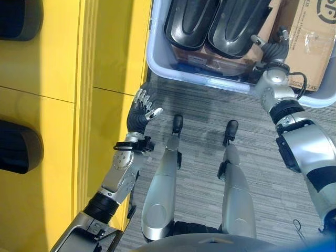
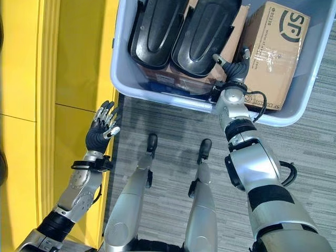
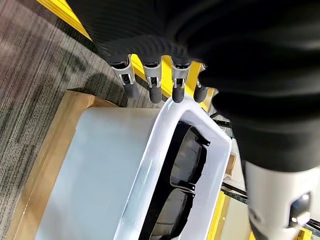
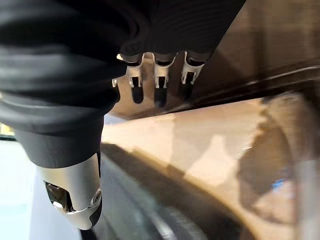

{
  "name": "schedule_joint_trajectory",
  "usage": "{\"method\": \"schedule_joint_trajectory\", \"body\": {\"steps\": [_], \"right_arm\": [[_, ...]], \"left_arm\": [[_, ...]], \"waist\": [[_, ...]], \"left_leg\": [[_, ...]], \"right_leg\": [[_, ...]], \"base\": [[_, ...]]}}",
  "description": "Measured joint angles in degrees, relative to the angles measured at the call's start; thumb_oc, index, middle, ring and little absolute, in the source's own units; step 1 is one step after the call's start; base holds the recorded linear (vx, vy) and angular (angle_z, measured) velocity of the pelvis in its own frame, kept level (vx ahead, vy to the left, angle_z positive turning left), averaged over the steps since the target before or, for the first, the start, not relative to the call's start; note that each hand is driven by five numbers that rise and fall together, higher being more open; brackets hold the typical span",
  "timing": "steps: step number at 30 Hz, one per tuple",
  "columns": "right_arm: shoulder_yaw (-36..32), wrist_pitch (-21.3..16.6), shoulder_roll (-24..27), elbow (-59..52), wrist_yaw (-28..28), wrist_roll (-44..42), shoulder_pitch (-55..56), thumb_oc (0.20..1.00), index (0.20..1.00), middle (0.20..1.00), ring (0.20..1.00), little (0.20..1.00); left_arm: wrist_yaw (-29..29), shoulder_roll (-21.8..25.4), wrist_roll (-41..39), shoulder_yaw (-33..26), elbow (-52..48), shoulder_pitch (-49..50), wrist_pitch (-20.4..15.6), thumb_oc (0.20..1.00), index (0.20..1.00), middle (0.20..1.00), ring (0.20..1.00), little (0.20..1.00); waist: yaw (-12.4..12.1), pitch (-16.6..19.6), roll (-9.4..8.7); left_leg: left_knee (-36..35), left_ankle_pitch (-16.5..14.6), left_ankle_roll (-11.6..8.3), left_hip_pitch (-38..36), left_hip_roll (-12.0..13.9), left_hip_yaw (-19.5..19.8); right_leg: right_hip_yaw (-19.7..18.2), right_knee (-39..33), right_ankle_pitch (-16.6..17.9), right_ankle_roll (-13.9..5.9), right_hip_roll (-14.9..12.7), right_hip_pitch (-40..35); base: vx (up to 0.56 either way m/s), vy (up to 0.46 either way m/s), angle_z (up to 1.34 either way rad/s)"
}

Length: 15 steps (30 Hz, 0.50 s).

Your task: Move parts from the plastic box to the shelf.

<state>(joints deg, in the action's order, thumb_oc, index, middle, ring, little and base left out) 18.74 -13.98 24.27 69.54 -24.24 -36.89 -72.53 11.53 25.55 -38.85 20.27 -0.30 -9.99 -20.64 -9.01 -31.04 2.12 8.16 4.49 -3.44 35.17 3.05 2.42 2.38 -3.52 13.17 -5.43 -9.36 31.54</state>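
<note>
Over the plastic box, your right hand hangs loose-fingered, empty, beside the black parts. Risk: cardboard box crowds it; fingers may snag. Left hand open, idle.

The plastic box is pale, translucent plastic with a smooth, faintly glossy rim; the two black parts inside it are moulded plastic, smooth with a soft sheen along their ridges; the cardboard box beside them is matt brown card with shiny clear tape across it; the shelf is smooth, evenly coated yellow; the floor is grey carpet, rough and finely ribbed.
</note>
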Motion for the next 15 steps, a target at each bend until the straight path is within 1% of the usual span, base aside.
{"method": "schedule_joint_trajectory", "body": {"steps": [7,8,15], "right_arm": [[2.31,0.01,-0.76,-0.89,-0.76,0.14,-1.64,1.0,1.0,1.0,1.0,1.0],[2.44,0.01,-0.7,-1.07,-1.24,0.57,-2.14,1.0,1.0,1.0,1.0,1.0],[4.23,0.63,-0.16,-0.38,-2.47,2.88,-2.88,1.0,1.0,1.0,1.0,1.0]], "left_arm": [[0.08,0.01,0.0,-0.03,-0.03,-0.12,-0.04,1.0,1.0,1.0,1.0,1.0],[0.1,0.01,0.0,-0.07,-0.01,-0.08,-0.05,1.0,1.0,1.0,1.0,1.0],[0.16,0.13,0.0,-0.09,-0.11,-0.16,-0.08,1.0,1.0,1.0,1.0,1.0]], "waist": [[0.2,0.0,-0.01],[0.0,0.0,-0.02],[0.19,0.02,-0.07]], "left_leg": [[0.04,0.06,-0.08,0.63,-0.01,0.92],[0.13,0.21,-0.27,1.27,0.04,1.57],[0.3,0.43,-0.37,1.98,0.0,2.67]], "right_leg": [[0.66,0.0,-0.09,0.12,0.12,0.12],[1.42,-0.01,-0.14,0.19,0.24,0.21],[2.12,-0.01,-0.14,0.2,0.32,0.38]], "base": [[0.01,-0.009,0.05],[0.02,-0.021,0.16],[0.01,-0.005,0.05]]}}
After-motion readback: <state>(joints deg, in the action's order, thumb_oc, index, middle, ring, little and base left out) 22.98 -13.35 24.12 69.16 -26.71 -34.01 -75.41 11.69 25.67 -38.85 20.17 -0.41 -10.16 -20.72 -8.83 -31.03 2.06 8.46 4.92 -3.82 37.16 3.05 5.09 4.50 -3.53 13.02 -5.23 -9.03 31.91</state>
